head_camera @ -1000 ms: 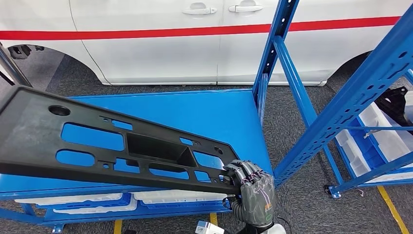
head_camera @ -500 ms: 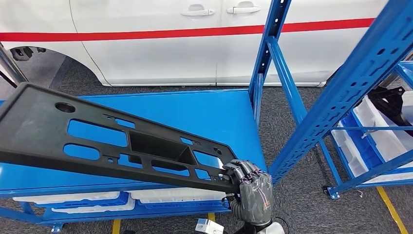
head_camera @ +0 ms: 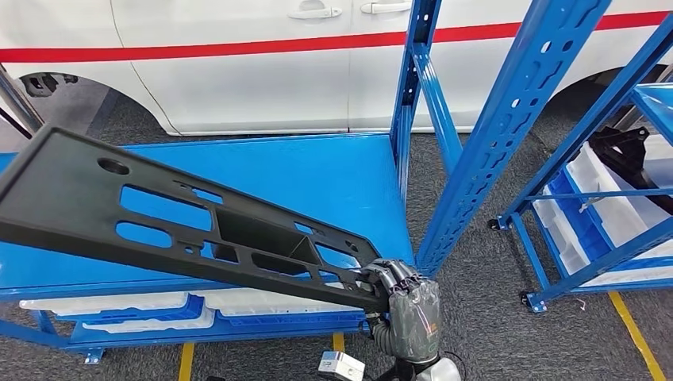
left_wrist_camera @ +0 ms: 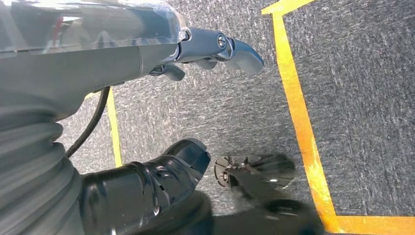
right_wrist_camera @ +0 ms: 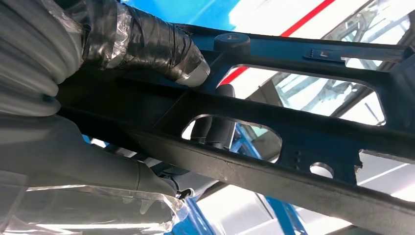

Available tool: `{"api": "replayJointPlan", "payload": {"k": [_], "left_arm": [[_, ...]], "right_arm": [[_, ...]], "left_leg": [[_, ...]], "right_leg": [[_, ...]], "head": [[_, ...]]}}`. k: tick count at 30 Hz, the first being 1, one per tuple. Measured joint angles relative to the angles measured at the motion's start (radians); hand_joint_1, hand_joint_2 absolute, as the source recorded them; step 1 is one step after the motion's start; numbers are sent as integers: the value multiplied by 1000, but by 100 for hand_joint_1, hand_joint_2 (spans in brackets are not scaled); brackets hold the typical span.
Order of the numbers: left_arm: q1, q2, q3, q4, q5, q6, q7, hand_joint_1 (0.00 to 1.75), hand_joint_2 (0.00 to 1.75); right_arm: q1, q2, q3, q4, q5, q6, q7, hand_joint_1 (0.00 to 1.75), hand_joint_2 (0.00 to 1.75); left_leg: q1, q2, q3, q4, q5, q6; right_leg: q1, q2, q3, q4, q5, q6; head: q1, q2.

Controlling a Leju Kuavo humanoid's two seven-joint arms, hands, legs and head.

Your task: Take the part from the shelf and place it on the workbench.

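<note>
Gripping the near end of the part (head_camera: 182, 226), the right robot hand (head_camera: 405, 305) had its fingers (right_wrist_camera: 215, 129) curled through one cutout while the long panel cantilevered out above the blue table (head_camera: 317, 178). The left robot hand (left_wrist_camera: 147, 181) hung over the floor holding nothing, its fingers apart. With so much length held at one end, the far end could likely sag, twist the grip loose, or clip the blue upright (head_camera: 405, 95) beside the table. The part looked black, flat, rigid and pierced with slots and a round hole.

Blue upright (head_camera: 492, 135) rises just right of workbench (head_camera: 317, 171); bench top bare beyond part (head_camera: 159, 222).
</note>
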Motion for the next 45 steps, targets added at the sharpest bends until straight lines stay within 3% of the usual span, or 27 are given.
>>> {"api": "replayJointPlan", "payload": {"k": [2, 5, 7, 9, 10, 11, 12, 13, 15, 17, 19, 21, 24, 25, 26, 27, 28, 30, 32, 35, 36, 38, 40, 41, 42, 43, 45], "left_arm": [[-2, 1, 0, 0, -1, 0, 0, 0, 175], [0, 1, 0, 0, -4, -1, 0, 0, 175], [-1, 1, 0, 0, -6, -1, 0, 0, 175], [-2, 1, 0, 0, -7, -1, -1, 0, 175], [-2, 1, 0, 0, -8, -1, -1, 0, 175], [-1, 1, 0, 0, -8, -2, -1, 0, 175], [-1, 0, 0, 0, -8, -2, -1, 0, 175], [-1, 0, 0, 0, -8, -2, -2, 0, 175], [-1, -1, 0, 0, -9, -2, -3, 0, 175], [-1, -2, 0, 0, -9, -2, -3, 0, 175], [-1, -3, 0, 0, -9, -3, -3, 0, 175], [-1, -4, 0, 0, -9, -3, -4, 0, 175], [0, -4, 0, 0, -9, -3, -5, 0, 175], [0, -4, 0, 0, -9, -4, -5, 0, 175], [0, -4, 0, 0, -9, -4, -5, 0, 175], [0, -4, 0, 0, -9, -4, -5, 0, 175], [0, -4, 0, 0, -10, -4, -5, 0, 175], [-2, -4, 0, 0, -11, -5, -5, 0, 175], [-3, -4, 0, 0, -14, -5, -4, 0, 175], [-2, -4, 0, 0, -15, -5, -3, 0, 175], [-3, -4, 0, 0, -15, -5, -3, 0, 175], [-4, -4, 0, 0, -16, -5, -3, 0, 175], [-4, -4, 0, 0, -17, -5, -3, 0, 175], [-4, -4, 0, 0, -17, -5, -3, 0, 175], [-4, -4, 0, 0, -17, -5, -3, 0, 175], [-3, -4, 1, 0, -17, -5, -3, 0, 175], [-3, -6, 1, 0, -18, -5, -3, 0, 175]], "right_arm": [[-5, 0, 3, 3, -1, 0, 1, 175, 175], [-11, -1, 7, 7, -1, 0, 7, 175, 175], [-14, -2, 8, 10, -2, 0, 13, 175, 175], [-17, -3, 9, 15, -2, 0, 17, 175, 175], [-17, -4, 10, 18, -2, 0, 19, 175, 175], [-17, -5, 10, 21, -2, 0, 20, 175, 175], [-17, -6, 11, 23, -2, 0, 21, 175, 175], [-18, -6, 12, 24, -2, 0, 22, 175, 175], [-20, -6, 14, 24, -2, 0, 26, 175, 175], [-23, -6, 16, 24, -2, 0, 30, 175, 175], [-24, -6, 18, 24, -2, 0, 31, 175, 175], [-26, -6, 20, 24, -2, 0, 32, 175, 175], [-27, -6, 24, 25, -3, 0, 34, 175, 175], [-28, -6, 24, 26, -4, 0, 36, 175, 175], [-28, -6, 25, 27, -4, 0, 38, 175, 175], [-28, -6, 25, 28, -5, 0, 41, 175, 175], [-28, -6, 25, 29, -5, 0, 43, 175, 175], [-28, -6, 25, 29, -5, 0, 47, 175, 175], [-28, -6, 25, 29, -5, 0, 49, 175, 175], [-29, -7, 25, 29, -5, 0, 49, 175, 175], [-29, -8, 25, 29, -6, 0, 49, 175, 175], [-29, -9, 24, 29, -7, 0, 49, 175, 175], [-29, -9, 24, 29, -8, 0, 49, 175, 175], [-28, -9, 24, 29, -8, 0, 48, 175, 175], [-28, -9, 24, 29, -8, 0, 48, 175, 175], [-28, -10, 24, 29, -8, 0, 47, 175, 175], [-29, -10, 24, 29, -8, 0, 47, 175, 175]], "left_leg": [[-9, 1, 27, -55, 9, 8], [-8, 5, 21, -65, 33, 21], [-3, 10, 8, -74, 54, 35], [-6, 13, -13, -72, 70, 43], [-7, 14, -25, -70, 77, 43], [-8, 15, -37, -66, 83, 42], [-9, 15, -49, -62, 89, 41], [-9, 15, -61, -56, 94, 39], [-10, 14, -78, -46, 102, 32], [-10, 14, -84, -42, 112, 21], [-11, 14, -86, -45, 125, 8], [-9, 11, -98, -30, 102, -5], [-3, 9, -141, 109, -33, -22], [-1, 9, -153, 169, -64, -27], [1, 9, -154, 209, -73, -31], [4, 9, -141, 221, -62, -34], [6, 9, -109, 195, -35, -37], [10, 7, -8, 64, 0, -41], [7, 1, 58, -41, -7, -30], [2, -1, 52, -62, -2, 0], [2, 2, 44, -62, 8, 11], [1, 7, 24, -65, 29, 32], [-4, 10, -2, -63, 51, 41], [-8, 11, -16, -61, 61, 42], [-11, 12, -32, -59, 71, 42], [-14, 12, -47, -55, 81, 42], [-20, 12, -71, -51, 97, 40]], "right_leg": [[0, -1, -3, 0, 9, 11], [-2, -2, -6, 1, 12, 30], [-3, -1, -28, 55, -46, 38], [-5, -1, -65, 174, -136, 43], [-6, -1, -76, 226, -163, 45], [-7, -1, -73, 252, -170, 47], [-8, -1, -53, 240, -157, 47], [-8, -1, -14, 192, -133, 45], [-6, -2, 80, 54, -100, 38], [1, -1, 120, -17, -90, 29], [3, -1, 112, -22, -76, 19], [-3, -3, 98, -31, -57, 4], [-8, -6, 61, -35, -24, -9], [-8, -6, 47, -34, -14, -8], [-8, -7, 33, -32, -4, -6], [-9, -7, 19, -29, 5, -4], [-11, -7, 5, -24, 14, 0], [-14, -6, -21, -12, 27, 11], [-14, -6, -35, -3, 40, 24], [-14, -4, -39, -3, 57, 44], [-15, -3, -45, 7, 42, 49], [-18, -1, -67, 79, -40, 53], [-17, -1, -94, 199, -129, 55], [-17, -1, -97, 245, -144, 55], [-16, -1, -87, 264, -136, 52], [-14, -1, -59, 247, -113, 47], [-5, -2, 38, 125, -79, 27]], "head": [[0, 0], [0, 0], [1, 0], [2, 0], [2, 0], [2, 0], [2, 0], [2, 0], [2, 0], [2, 0], [2, 0], [2, 0], [0, 0], [0, 0], [0, 0], [0, 0], [0, 0], [-1, 0], [0, 0], [1, 0], [1, 0], [1, 0], [1, 0], [1, 0], [1, 0], [1, 0], [0, 0]]}}
